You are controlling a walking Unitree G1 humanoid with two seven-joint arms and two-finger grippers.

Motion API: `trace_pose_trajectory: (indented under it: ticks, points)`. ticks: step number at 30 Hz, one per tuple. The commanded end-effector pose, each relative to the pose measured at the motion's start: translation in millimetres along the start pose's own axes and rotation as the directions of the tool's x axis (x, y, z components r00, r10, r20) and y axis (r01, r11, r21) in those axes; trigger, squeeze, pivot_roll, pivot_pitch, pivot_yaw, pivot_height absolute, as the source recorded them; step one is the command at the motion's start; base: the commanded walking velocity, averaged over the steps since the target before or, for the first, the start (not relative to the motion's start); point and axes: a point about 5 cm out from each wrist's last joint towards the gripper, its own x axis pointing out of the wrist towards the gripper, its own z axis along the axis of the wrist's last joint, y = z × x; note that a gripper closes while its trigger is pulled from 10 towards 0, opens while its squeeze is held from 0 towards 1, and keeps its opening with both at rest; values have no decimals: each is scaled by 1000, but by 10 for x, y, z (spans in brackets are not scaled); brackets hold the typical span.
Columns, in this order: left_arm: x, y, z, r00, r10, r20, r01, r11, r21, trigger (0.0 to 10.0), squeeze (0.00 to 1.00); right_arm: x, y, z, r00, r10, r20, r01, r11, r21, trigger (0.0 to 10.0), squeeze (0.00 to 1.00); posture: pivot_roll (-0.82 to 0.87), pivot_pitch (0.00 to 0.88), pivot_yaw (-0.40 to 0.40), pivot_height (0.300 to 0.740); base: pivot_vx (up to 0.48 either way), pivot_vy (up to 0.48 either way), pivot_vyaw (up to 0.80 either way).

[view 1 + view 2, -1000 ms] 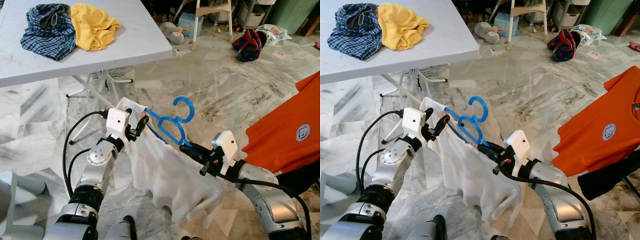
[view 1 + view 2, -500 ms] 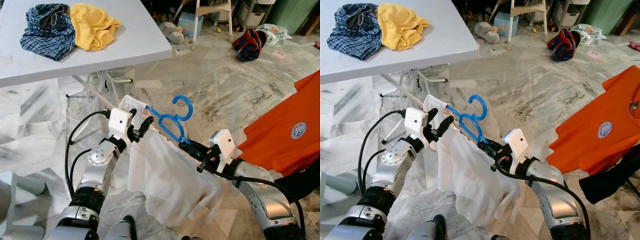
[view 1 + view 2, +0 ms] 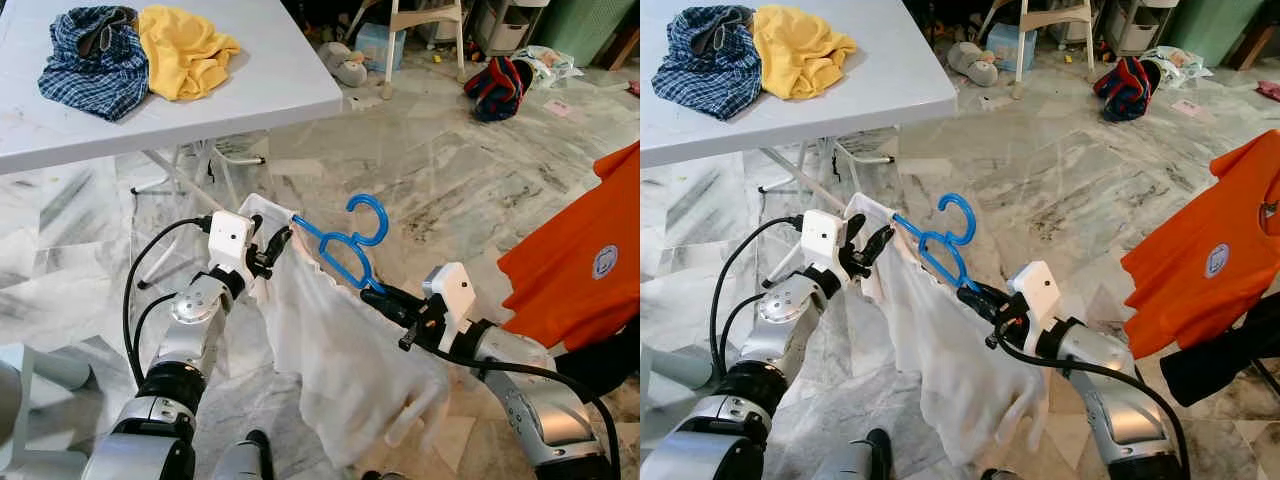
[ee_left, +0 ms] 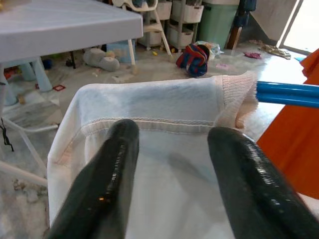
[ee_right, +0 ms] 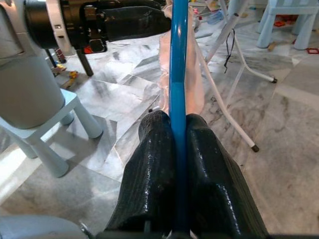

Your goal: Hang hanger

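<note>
**A:** Centre of the action: the blue plastic clothes hanger (image 3: 345,245), held up in mid-air over the marble floor (image 3: 450,190), hook curling upward, with a thin white garment (image 3: 340,360) draped from it and hanging down between the two arms.

**B:** And who's got hold of it?

**A:** The right pincer (image 3: 383,296) is clamped on the hanger's lower end. In the right wrist view the blue bar (image 5: 178,99) runs straight between the two black fingers (image 5: 152,169), which press it from both sides, no gap at all.

**B:** The left one?

**A:** The left pincer (image 3: 268,252) is at the other end, up at the garment's shoulder. In its wrist view the fingers (image 4: 107,174) stand spread apart with the white cloth and its stitched hem (image 4: 149,122) lying across behind them, and the hanger's blue tip pokes out of the ribbed edge. Whether those fingers actually touch the cloth, I can't tell.

**B:** Around them?

**A:** Behind the left arm there's a white folding table (image 3: 250,85), carrying a crumpled blue checked shirt (image 3: 90,65) and just beside it a bunched yellow cloth (image 3: 185,50). On the robot's right, an orange T-shirt with a round badge (image 3: 580,260) hangs near the right arm. Farther back on the floor sit a red-and-navy bundle (image 3: 497,88) and a grey soft toy (image 3: 345,65).
</note>
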Motion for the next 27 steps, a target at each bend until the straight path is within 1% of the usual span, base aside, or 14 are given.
trace_pose_trajectory:
  ticks: [1,7,8,10,11,12,14,15,18,23,27]
  points:
    - [14,11,7,1000,6,-1,-6,1000,7,0,0,-1,36,75,999,25,26,-25,999,-21,10000,0,59,179,-10,740,0,0,0]
    - [26,1,0,1000,8,3,-8,1000,6,0,0,-13,51,81,999,29,26,-29,999,-17,10000,0,54,180,-8,740,0,0,0]
    - [31,-16,-3,1000,-2,3,2,1000,5,2314,0,-14,57,78,999,31,25,-30,999,-16,10000,0,53,180,-8,740,0,0,0]
    - [34,-24,-4,1000,-6,3,6,1000,4,2314,0,-14,59,77,999,32,25,-31,999,-15,10000,0,53,180,-8,740,0,0,0]
    - [50,-58,6,1000,-18,11,18,1000,-14,10000,0,-15,62,69,999,32,22,-32,999,-14,10000,0,53,181,-9,740,0,0,0]
    - [50,-58,6,1000,-18,11,18,1000,-14,10000,0,-15,62,69,999,32,22,-32,999,-14,10000,0,53,181,-9,740,0,0,0]
    - [58,-130,5,999,-46,18,46,998,-30,10000,0,-23,59,48,1000,29,10,-28,999,-16,10000,0,51,182,-9,740,0,0,0]
    - [51,-139,-2,999,-48,20,49,998,-38,10000,1000,-26,59,47,1000,28,9,-28,999,-16,10000,0,51,182,-9,740,0,0,0]
    - [19,-158,-23,998,-54,27,55,997,-52,10000,1000,-34,60,40,1000,26,7,-26,1000,-15,10000,0,50,185,-11,740,0,0,0]
    - [-14,-142,-56,999,-39,20,40,998,-39,10000,1000,-31,62,31,1000,27,4,-27,1000,-14,10000,0,53,187,-12,740,0,0,0]
    - [-18,-143,-35,999,-48,26,49,998,-40,10000,1000,-25,56,29,1000,26,2,-26,1000,-14,10000,0,57,188,-13,740,0,0,0]
